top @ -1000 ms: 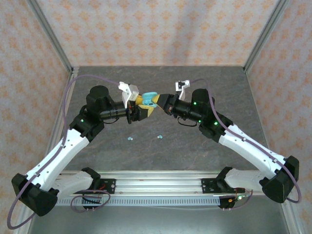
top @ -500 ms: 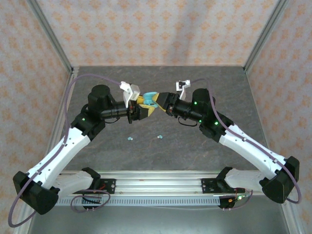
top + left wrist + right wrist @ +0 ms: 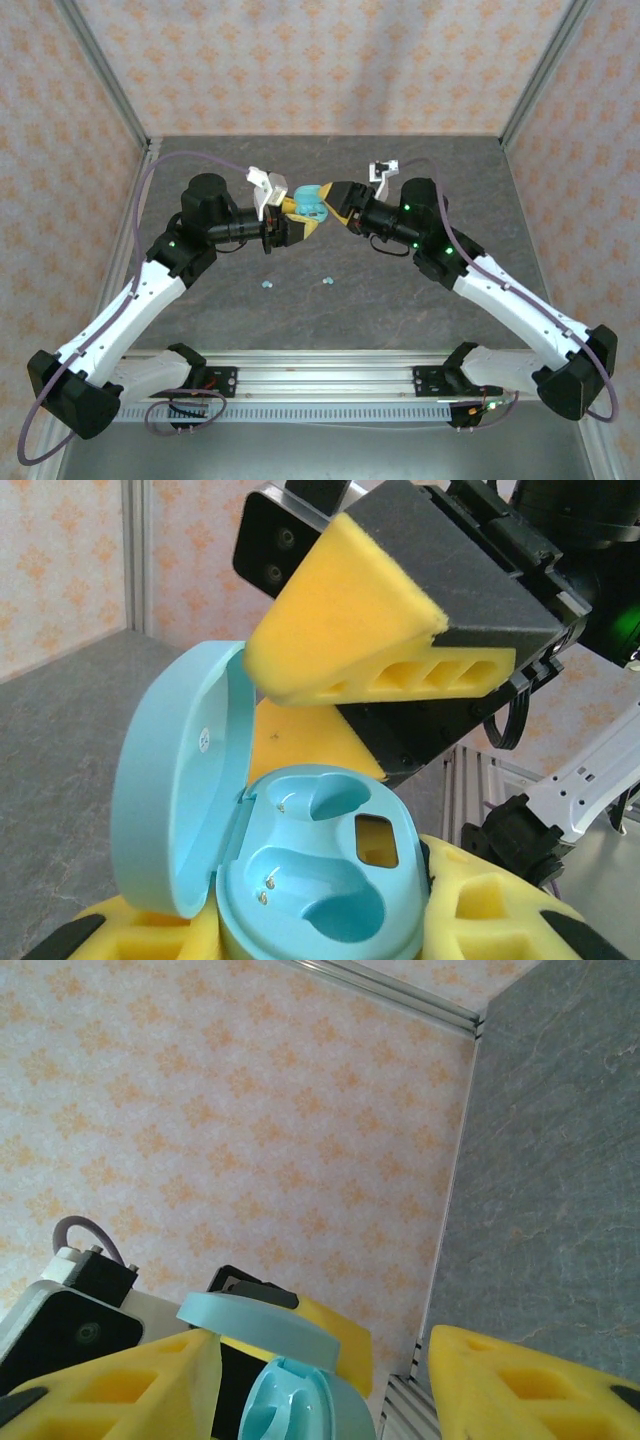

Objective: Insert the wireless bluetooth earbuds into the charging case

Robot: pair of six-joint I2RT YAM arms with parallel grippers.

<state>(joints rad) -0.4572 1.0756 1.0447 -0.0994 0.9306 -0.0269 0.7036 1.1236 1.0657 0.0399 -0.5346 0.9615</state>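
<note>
The light teal charging case (image 3: 308,203) hangs above the table's middle, and my left gripper (image 3: 297,218) is shut on its base. In the left wrist view the case (image 3: 320,880) sits between my yellow pads (image 3: 500,910). Its lid (image 3: 175,780) stands open to the left and both wells are empty. My right gripper (image 3: 336,198) is open right beside the case, one yellow finger (image 3: 350,630) over the lid. In the right wrist view the lid (image 3: 258,1324) lies between that gripper's spread fingers (image 3: 130,1380). Two small teal earbuds (image 3: 267,284) (image 3: 327,281) lie on the table below.
The dark stone-look table (image 3: 400,300) is walled by patterned panels with metal corner posts (image 3: 540,80). A metal rail (image 3: 320,385) with the arm bases runs along the near edge. A purple cable (image 3: 150,190) loops off the left arm.
My right gripper has opened and shifted slightly back and up from the case. The case lid now stands open. The left gripper keeps its hold on the case.
</note>
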